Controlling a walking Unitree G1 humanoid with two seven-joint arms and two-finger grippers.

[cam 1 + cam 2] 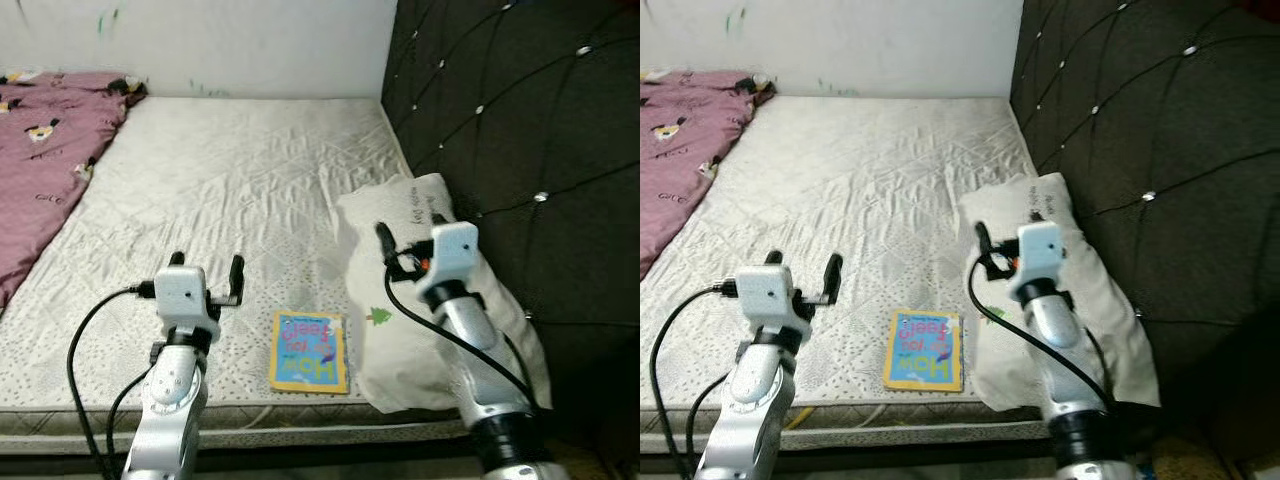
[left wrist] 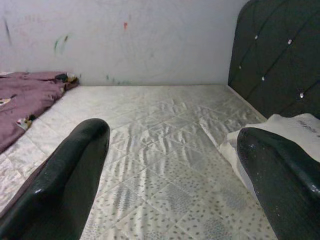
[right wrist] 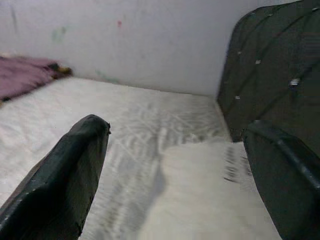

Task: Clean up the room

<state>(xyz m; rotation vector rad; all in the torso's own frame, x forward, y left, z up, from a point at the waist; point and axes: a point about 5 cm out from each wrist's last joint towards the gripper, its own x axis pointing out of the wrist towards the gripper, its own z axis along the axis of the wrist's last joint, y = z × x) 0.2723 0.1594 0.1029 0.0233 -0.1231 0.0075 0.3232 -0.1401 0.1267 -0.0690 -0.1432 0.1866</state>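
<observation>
The book lies flat at the mattress edge, just right of the open left pincer; the open right pincer hangs over the pillow beside it.

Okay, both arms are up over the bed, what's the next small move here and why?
Probably lower the left tool toward the small blue and yellow picture book. The book lies flat near the front edge of the white quilted mattress, just to that tool's right, and its fingers are already spread with nothing between them. The right tool hangs open over the white pillow.
</observation>
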